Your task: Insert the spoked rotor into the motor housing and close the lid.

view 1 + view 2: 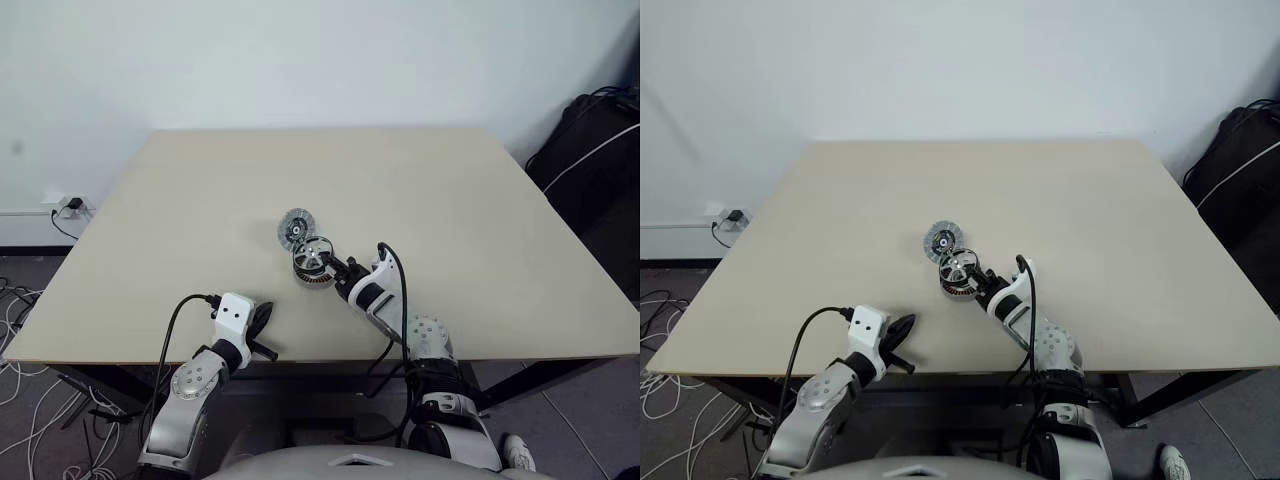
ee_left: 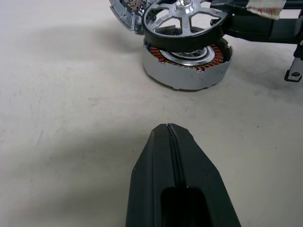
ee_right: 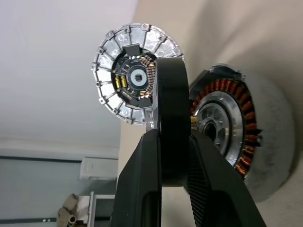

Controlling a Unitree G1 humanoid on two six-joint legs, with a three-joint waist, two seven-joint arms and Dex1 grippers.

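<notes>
A: Item one, the spoked rotor point(image 2: 184, 21): a thin silvery wheel with a dark rim and slim spokes running to a small hub; we find it clamped edge-on by its rim between the two black fingers of the right gripper point(image 3: 173, 156); it hangs directly over the motor housing point(image 2: 187, 64), not yet seated, with a gap showing between the two in the left wrist view.

B: Item two, the motor housing: a squat round silver puck with a ring of copper-brown windings around a silvery centre; we log it resting on the beige table point(image 1: 180, 220), near the middle and toward the robot's side.

A: Item three, the lid point(image 1: 295, 228): a silver-grey round disc with radial ribs and a dark centre; it stands on its edge on the table just beyond the housing, close beside it; whether the two touch we cannot tell.

B: Item four, the left gripper point(image 1: 262, 325): its black fingers are pressed together with nothing between them; it sits low near the table's front edge, well apart from the housing and pointing toward it.

A: Item five, the surroundings: a white wall behind the table; a black bag point(image 1: 590, 150) on the floor at the robot's right; loose cables point(image 1: 25, 400) on the floor at its left.
</notes>
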